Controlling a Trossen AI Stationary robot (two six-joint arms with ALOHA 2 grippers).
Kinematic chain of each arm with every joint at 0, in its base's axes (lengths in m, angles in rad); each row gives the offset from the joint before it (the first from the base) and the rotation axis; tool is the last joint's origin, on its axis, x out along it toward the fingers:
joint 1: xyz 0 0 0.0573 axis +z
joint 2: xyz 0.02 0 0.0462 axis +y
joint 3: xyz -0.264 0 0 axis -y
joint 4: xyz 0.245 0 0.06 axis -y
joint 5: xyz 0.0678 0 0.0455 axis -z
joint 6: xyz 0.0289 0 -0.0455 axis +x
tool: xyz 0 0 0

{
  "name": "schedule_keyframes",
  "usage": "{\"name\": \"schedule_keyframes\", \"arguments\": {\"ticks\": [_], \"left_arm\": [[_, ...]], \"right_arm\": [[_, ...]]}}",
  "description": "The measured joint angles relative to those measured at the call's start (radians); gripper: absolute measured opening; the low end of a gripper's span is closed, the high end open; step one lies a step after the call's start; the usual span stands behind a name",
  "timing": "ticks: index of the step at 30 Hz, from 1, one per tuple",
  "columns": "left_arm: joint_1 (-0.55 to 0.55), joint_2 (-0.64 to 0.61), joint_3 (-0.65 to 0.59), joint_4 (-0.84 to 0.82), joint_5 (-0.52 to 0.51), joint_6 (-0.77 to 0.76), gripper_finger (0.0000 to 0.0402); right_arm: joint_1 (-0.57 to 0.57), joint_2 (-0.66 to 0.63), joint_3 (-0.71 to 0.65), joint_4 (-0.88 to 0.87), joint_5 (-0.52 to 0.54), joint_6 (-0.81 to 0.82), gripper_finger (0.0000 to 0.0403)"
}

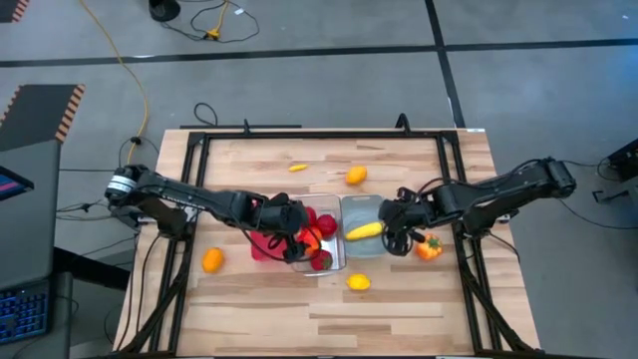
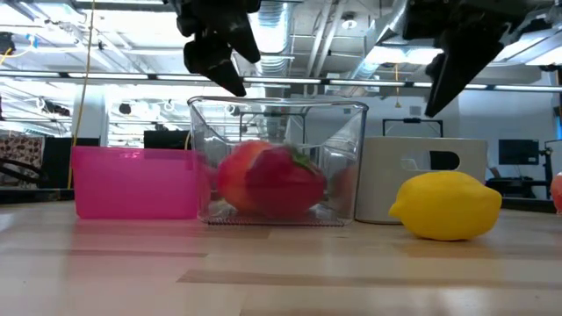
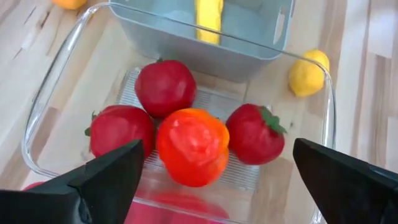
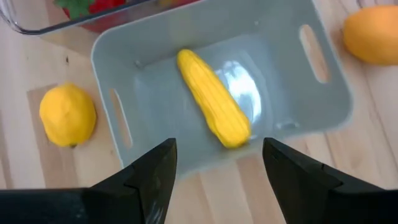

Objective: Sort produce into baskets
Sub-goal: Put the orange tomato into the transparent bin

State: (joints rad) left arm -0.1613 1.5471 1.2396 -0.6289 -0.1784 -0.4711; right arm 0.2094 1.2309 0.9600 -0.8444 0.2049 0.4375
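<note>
From above, the left gripper (image 1: pixel 295 239) hangs fingers apart over the clear plastic bin (image 1: pixel 334 265) of red round fruits (image 1: pixel 326 224). The right gripper (image 1: pixel 391 235), fingers apart and empty, hovers over the pale blue bin (image 1: pixel 361 208) holding a yellow corn cob (image 1: pixel 364 230).

Left wrist: an orange-red pepper (image 3: pixel 192 146) lies among the fruits, clear of the rim.

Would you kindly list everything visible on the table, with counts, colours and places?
Clear bin: one, mid-table, between the other bins.
Red bin: one, beside the clear bin.
Blue bin: one, on the clear bin's other side.
Red fruits: three, in the clear bin.
Pepper: one, orange-red, in the clear bin.
Corn: one, yellow, in the blue bin.
Lemon: one, yellow, on the table.
Oranges: two, on the table.
Second pepper: one, by the right claw.
Left claw: open over the clear bin.
Right claw: open over the blue bin.
</note>
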Motion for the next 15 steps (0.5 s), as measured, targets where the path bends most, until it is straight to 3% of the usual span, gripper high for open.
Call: {"name": "schedule_keyframes", "arguments": {"ticks": [8,15], "left_arm": [[0.044,0.000,0.000,0.000,-0.003,0.000,0.0394],[0.066,0.000,0.000,0.000,-0.005,0.028,0.0394]], "right_arm": [[0.000,-0.121,0.000,-0.111,-0.001,0.044,0.0266],[-0.001,-0.153,0.000,-0.143,-0.001,0.112,0.0266]]}}
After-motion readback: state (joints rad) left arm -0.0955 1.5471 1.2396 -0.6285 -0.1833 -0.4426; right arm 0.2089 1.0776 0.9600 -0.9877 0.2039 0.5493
